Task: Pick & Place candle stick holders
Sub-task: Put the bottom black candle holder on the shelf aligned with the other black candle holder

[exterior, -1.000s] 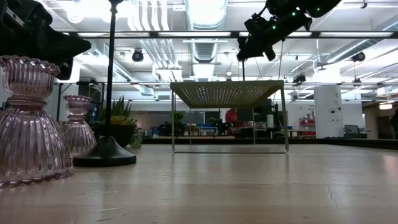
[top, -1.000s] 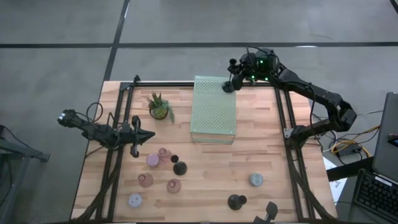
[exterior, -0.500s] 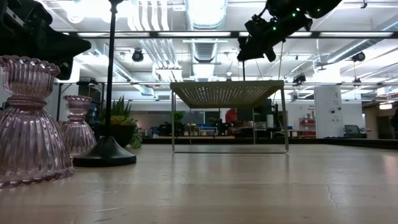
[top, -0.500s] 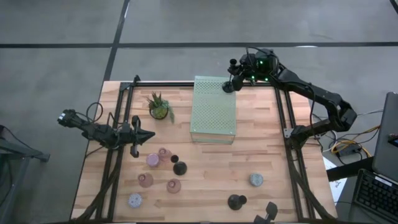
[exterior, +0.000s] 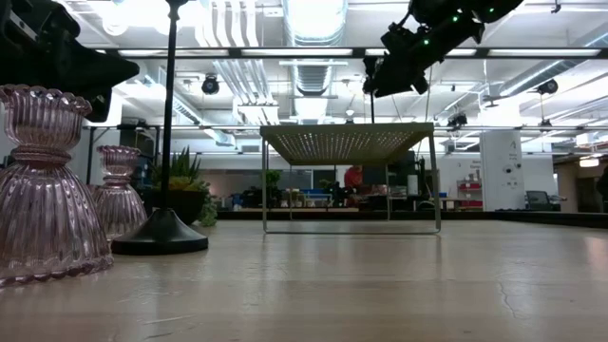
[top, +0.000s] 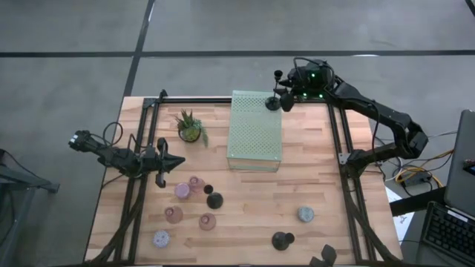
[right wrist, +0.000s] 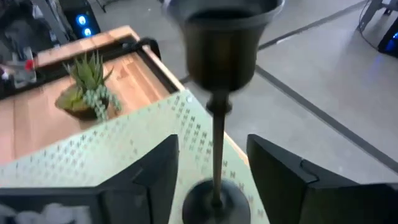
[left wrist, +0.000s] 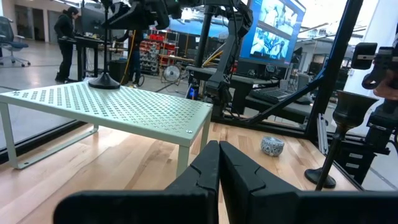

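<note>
Right gripper (top: 286, 95) spread wide over the far right corner of the pale green perforated block (top: 255, 130). Between its parted fingers (right wrist: 283, 177), not touching them, a black candle stick holder (right wrist: 219, 93), upright on the block. Left gripper (top: 165, 165) pressed closed, just beside the pink holders (top: 182, 190) grouped on the table (top: 245, 200).
</note>
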Robot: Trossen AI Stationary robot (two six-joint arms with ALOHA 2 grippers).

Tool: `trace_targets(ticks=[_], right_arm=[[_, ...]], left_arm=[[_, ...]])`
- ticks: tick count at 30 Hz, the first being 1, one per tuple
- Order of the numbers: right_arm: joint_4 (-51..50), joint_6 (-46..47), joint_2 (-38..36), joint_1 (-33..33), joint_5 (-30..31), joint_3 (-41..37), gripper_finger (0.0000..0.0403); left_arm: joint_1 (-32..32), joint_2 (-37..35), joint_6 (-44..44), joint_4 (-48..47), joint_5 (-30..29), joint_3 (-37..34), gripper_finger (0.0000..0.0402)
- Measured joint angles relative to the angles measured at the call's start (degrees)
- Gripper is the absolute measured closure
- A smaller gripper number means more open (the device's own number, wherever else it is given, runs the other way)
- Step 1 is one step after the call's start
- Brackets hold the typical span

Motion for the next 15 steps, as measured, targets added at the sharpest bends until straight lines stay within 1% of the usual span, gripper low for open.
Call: trace_targets(ticks=[7, 13, 15], right_arm=[[-7.81, -2.85, -3.86, 0.00, -0.33, 0.00, 0.0185], [-18.54, -3.72, -8.13, 0.27, -0.74, -0.24, 0.0175], [-21.89, -4.14, -9.98, 1.16, -1.98, -0.98, 0.0174]], left_arm=[[0.00, 0.01, -0.01, 0.00, -0.02, 0.00, 0.0390], [0.00, 0.00, -0.01, 0.01, -0.02, 0.00, 0.0390], [-0.01, 0.01, 0.00, 0.00, -0.02, 0.00, 0.0390]])
